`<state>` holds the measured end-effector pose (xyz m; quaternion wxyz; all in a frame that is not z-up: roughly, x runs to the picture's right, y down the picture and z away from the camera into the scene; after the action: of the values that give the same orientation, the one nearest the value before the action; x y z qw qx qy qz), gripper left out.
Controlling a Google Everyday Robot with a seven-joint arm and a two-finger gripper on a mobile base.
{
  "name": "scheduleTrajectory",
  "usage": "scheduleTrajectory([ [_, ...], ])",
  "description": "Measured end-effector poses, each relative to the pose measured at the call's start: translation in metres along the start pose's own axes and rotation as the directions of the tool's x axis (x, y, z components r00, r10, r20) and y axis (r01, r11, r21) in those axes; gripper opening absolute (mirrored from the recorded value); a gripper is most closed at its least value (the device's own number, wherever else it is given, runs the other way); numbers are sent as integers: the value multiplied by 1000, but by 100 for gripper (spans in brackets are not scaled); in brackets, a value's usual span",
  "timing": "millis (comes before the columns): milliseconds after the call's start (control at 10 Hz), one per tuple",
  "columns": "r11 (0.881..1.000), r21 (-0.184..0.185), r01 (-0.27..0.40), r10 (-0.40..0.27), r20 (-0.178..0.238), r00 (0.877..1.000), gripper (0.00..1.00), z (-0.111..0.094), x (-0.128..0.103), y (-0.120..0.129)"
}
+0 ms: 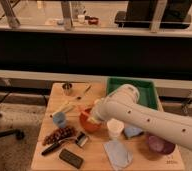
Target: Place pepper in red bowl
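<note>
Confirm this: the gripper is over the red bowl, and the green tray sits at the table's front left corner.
Wrong about the tray: the camera view shows the green tray at the table's far right corner. The gripper is over the red bowl.

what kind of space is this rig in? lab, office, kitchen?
Likely an office or lab test area: small wooden table of props, long dark counter behind, office-chair base at left. The jaws sit over the red bowl.

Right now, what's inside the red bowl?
The gripper is high over the red bowl, with the arm covering most of its inside. Only the bowl's left and front edge shows bare. Whether a pepper lies in there is hidden.
</note>
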<state>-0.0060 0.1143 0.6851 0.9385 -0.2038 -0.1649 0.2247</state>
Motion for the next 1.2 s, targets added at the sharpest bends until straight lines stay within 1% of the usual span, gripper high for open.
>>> scheduleTrajectory([
  [400, 1000, -2, -15, 15, -8, 1000, 0, 5, 2, -19],
  [700, 1000, -6, -26, 26, -17, 1000, 0, 11, 9, -25],
  [1200, 1000, -15, -26, 26, -29, 999, 0, 17, 14, -23],
])
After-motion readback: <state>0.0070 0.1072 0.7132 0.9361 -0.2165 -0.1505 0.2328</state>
